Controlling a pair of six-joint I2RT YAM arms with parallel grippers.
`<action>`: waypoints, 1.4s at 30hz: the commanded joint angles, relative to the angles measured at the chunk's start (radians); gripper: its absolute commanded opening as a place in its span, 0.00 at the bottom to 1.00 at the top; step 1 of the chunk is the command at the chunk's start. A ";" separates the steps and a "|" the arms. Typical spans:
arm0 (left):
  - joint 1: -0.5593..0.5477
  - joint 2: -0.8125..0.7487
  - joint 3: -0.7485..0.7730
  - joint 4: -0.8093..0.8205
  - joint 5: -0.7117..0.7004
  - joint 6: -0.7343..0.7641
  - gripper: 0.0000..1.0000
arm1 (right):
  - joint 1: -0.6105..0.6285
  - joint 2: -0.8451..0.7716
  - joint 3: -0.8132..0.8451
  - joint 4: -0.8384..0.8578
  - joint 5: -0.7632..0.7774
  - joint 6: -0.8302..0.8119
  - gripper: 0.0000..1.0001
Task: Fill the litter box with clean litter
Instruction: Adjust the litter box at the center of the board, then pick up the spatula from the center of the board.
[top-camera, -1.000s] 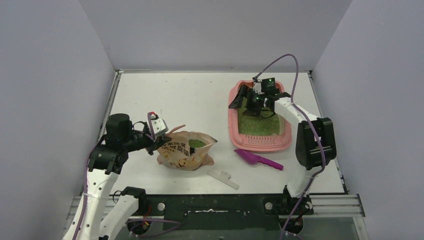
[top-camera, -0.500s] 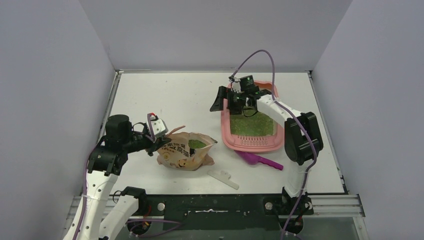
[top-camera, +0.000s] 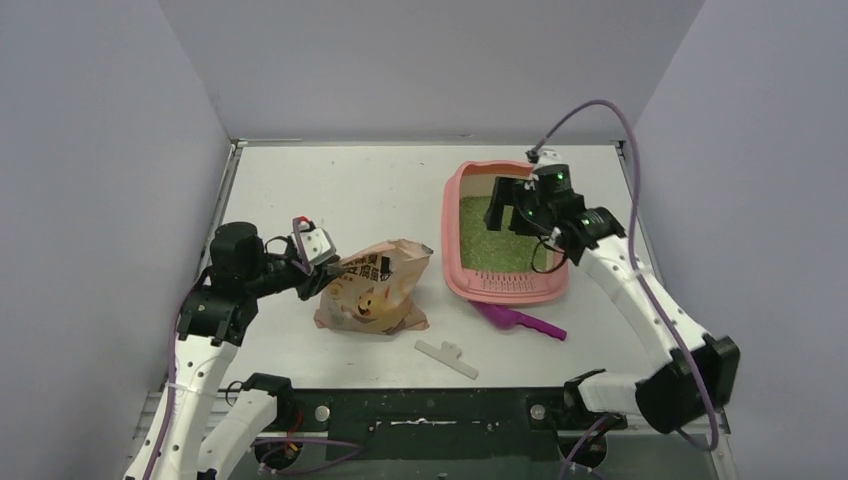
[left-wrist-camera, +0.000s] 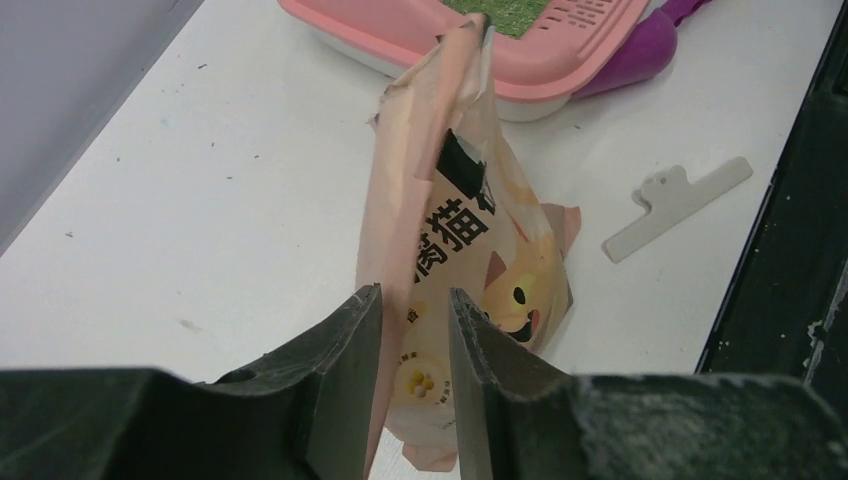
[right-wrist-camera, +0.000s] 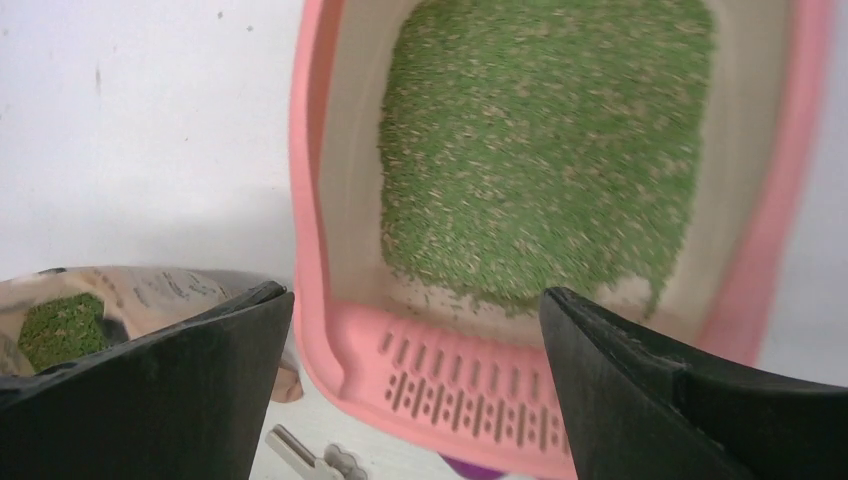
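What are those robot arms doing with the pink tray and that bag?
They are filling the litter box with green litter, and a bed of it already lies inside. The right end effector hovers wide open above the box, holding nothing. The left end effector has its jaws around the edge of the litter bag beside the box; whether they pinch it is unclear.

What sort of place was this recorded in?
Probably a lab test cell: a white table boxed in by plain grey walls, with left arm and right arm mounted on a metal rail.
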 joint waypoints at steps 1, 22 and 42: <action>-0.002 0.037 0.014 0.157 -0.011 -0.033 0.28 | -0.010 -0.206 -0.146 -0.103 0.262 0.156 1.00; -0.020 -0.033 0.028 0.267 0.027 -0.211 0.45 | -0.044 -0.546 -0.525 -0.481 0.379 0.955 0.86; -0.026 -0.113 0.009 0.242 0.025 -0.265 0.46 | -0.133 -0.437 -0.744 -0.237 0.277 1.122 0.71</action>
